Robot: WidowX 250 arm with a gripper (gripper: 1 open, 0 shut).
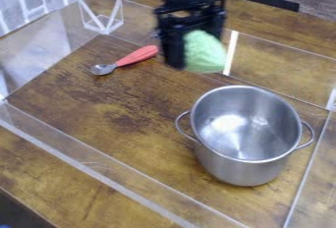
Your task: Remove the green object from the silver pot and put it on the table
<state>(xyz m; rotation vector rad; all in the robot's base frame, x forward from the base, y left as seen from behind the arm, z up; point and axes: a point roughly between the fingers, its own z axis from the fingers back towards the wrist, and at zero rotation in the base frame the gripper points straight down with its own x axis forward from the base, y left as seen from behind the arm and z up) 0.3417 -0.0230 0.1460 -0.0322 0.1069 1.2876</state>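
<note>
The light green bumpy oval toy vegetable (202, 51) is gripped in the black claw (192, 55) at upper centre, clear of the empty shiny steel pot (246, 134); lowering onto the dark wooden worktop (105, 104) and releasing is judged next.

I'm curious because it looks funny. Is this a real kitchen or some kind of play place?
Probably a robot practice table, not a real kitchen. The wooden table is fenced by clear plastic walls, and a black claw carries a toy-like green object above it, near a silver pot and a red-handled spoon.
</note>
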